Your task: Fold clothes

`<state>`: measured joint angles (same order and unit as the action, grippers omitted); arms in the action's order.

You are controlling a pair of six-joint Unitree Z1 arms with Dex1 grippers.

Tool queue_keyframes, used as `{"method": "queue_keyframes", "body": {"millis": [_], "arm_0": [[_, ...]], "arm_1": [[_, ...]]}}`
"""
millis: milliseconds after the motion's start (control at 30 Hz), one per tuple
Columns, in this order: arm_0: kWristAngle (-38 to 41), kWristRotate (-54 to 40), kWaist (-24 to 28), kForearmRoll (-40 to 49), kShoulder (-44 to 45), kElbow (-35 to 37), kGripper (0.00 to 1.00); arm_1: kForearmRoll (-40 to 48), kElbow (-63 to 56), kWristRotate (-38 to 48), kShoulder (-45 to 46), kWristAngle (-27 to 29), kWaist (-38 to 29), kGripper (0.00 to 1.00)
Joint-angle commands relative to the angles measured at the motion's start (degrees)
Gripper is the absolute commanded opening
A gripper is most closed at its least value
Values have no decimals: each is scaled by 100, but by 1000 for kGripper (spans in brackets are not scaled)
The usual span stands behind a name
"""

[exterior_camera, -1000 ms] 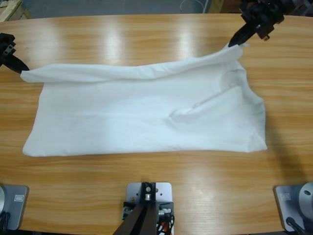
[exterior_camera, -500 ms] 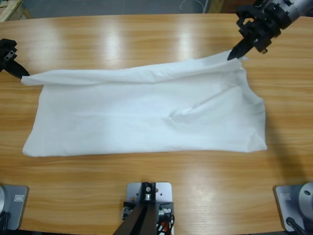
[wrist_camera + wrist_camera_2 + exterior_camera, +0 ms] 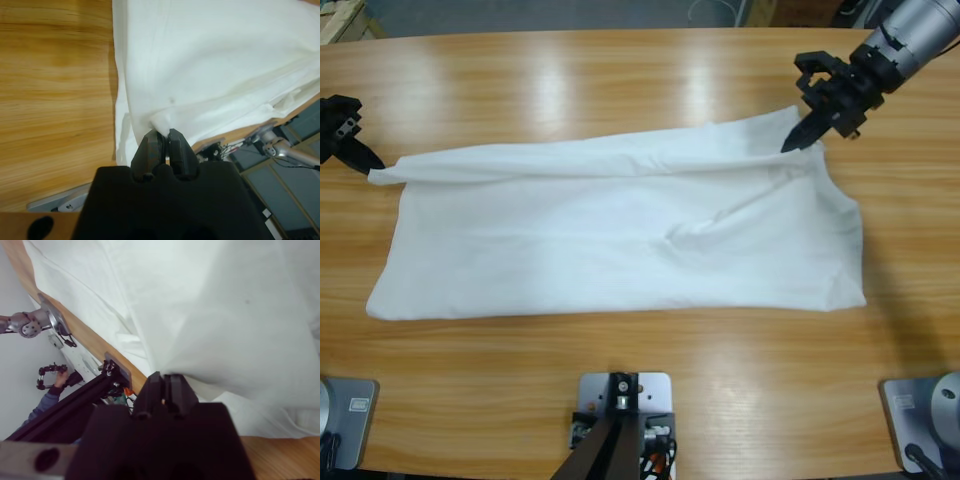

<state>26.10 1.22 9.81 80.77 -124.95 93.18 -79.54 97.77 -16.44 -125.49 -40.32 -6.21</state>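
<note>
Shirt [image 3: 620,240] lay spread across the wooden table [image 3: 620,80], with its far edge lifted into a taut ridge between the two arms. Left gripper [image 3: 368,160] was clamped on the cloth at one end of that edge; the left wrist view showed its jaws closed together with fabric pinched at the tips [image 3: 162,135]. Right gripper [image 3: 798,140] was likewise closed on the cloth at the other end, fabric bunched at its tips [image 3: 162,377]. Both pinches appeared small, taking only a corner of material. In my judgement, uneven travel of the two arms could skew the fold, and excess tension could pull the thin cloth free of either grip, dropping that side.
</note>
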Motion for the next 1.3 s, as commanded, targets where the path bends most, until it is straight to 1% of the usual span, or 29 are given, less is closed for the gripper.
{"method": "queue_keyframes", "body": {"millis": [33, 400, 433, 467, 500, 533, 600, 633, 1100, 1167, 1200, 1233, 1267, 1300], "arm_0": [[-107, -70, 38, -93, -284, -211, 0], [-200, -70, 51, -334, -321, -538, 3], [-226, -70, 54, -362, -328, -575, 360], [-242, -70, 56, -381, -328, -598, 668], [-254, -70, 56, -387, -328, -608, 852], [-263, -70, 56, -387, -328, -606, 927], [-263, -70, 56, -387, -337, -608, 985], [-263, -70, 58, -387, -335, -615, 996], [-291, -103, 246, -387, 96, -710, 991], [-254, -124, 244, -387, 197, -717, 987], [-209, -149, 244, -387, 264, -726, 987], [-181, -168, 244, -381, 317, -733, 987], [-156, -182, 240, -378, 380, -747, 987], [-147, -184, 240, -378, 442, -766, 987]], "arm_1": [[148, -337, -70, -2, -28, 28, 0], [264, -532, -70, -23, -28, 65, 0], [264, -538, -70, -29, -28, 67, 0], [264, -536, -70, -29, -28, 67, 0], [264, -534, -70, -29, -28, 67, 0], [264, -538, -70, -29, -28, 67, 0], [264, -539, -70, -29, -28, 67, 0], [264, -541, -70, -29, -28, 67, 0], [380, -710, -70, -203, -28, 76, 6], [417, -770, -68, -194, -14, 76, 670], [427, -779, -61, -189, -10, 76, 828], [432, -782, -61, -190, -10, 76, 951], [440, -784, -54, -196, -10, 76, 998], [440, -784, -31, -199, -10, 76, 1000]]}}
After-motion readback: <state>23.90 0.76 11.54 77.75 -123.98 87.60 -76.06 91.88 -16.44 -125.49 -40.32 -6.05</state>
